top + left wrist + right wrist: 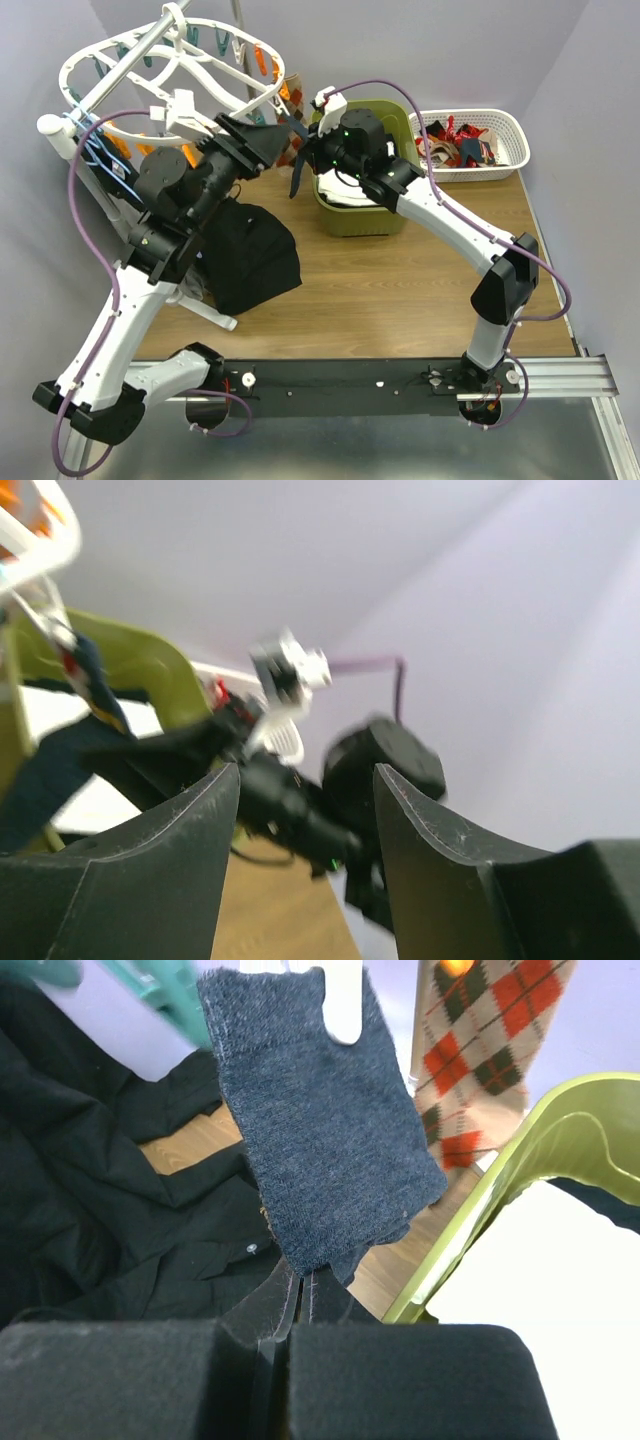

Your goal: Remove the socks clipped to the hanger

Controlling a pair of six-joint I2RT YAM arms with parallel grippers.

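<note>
The white oval hanger (150,75) with teal and orange clips stands at the back left. A dark blue sock (320,1130) hangs from a white clip (342,1010) on it. My right gripper (305,1295) is shut on the sock's lower edge; in the top view it (310,152) is beside the hanger with the sock (297,175) drooping below. A beige and orange argyle sock (480,1050) hangs just behind. My left gripper (305,780) is open and empty, pointing at the right gripper (283,138).
A green bin (392,215) holding white cloth stands just right of the grippers. A white mesh basket (500,170) with several socks is at the back right. A black garment (255,255) hangs below the hanger. Teal clip (155,985) is near the sock.
</note>
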